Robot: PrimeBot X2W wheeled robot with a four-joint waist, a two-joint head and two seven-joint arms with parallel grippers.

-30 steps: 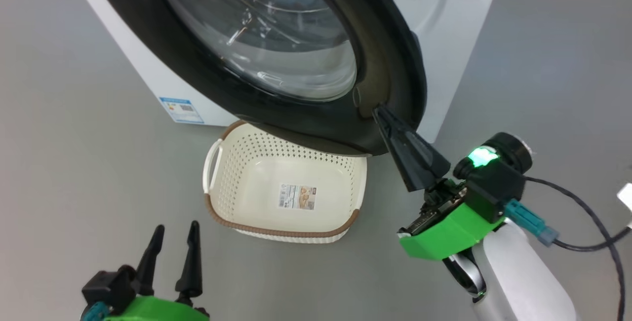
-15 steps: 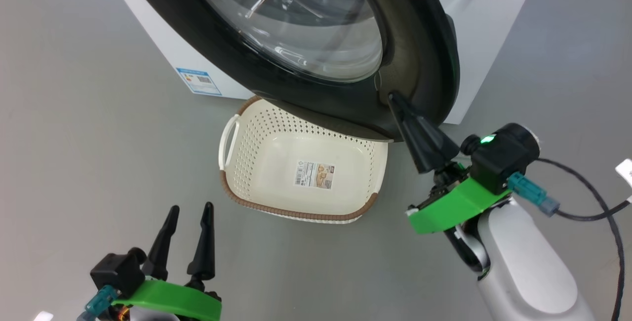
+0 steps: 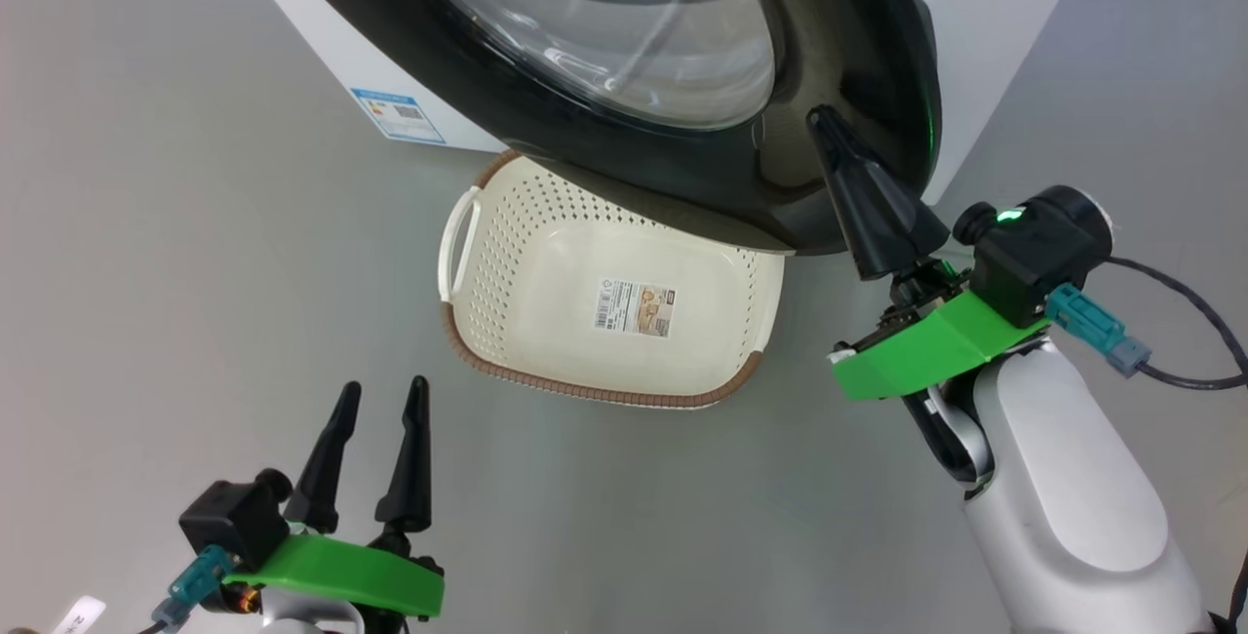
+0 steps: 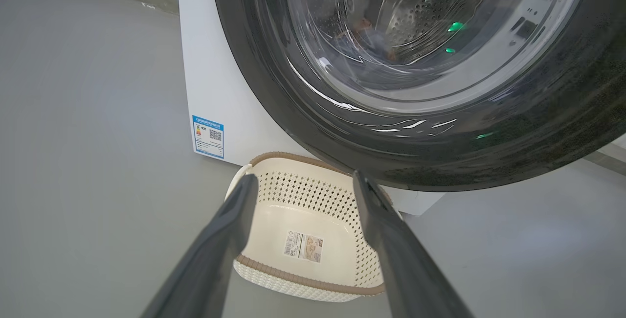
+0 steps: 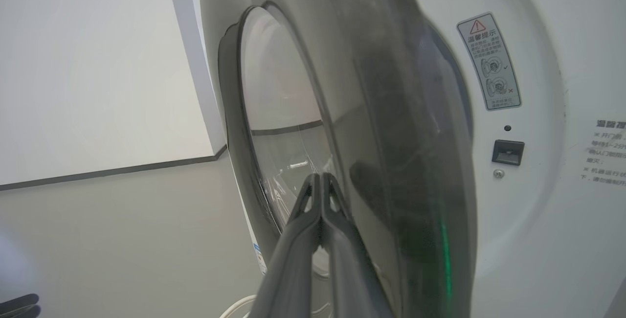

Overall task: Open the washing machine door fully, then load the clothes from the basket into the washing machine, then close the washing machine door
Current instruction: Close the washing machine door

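One closed right hand [image 3: 821, 117], tip at washing machine door [image 3: 634, 176] ring

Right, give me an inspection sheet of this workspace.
Surface: smooth grey floor.
Job's things: washing machine door ajar; washing machine white; basket empty, partly under the door; clothes not in the basket.
Clutter: small white tag at the head view's lower left.
Grippers: left gripper open, short of the basket; right gripper shut, tips at the door's outer face.
Cables: black cable off the right wrist.
Surroundings: white wall, dark skirting.
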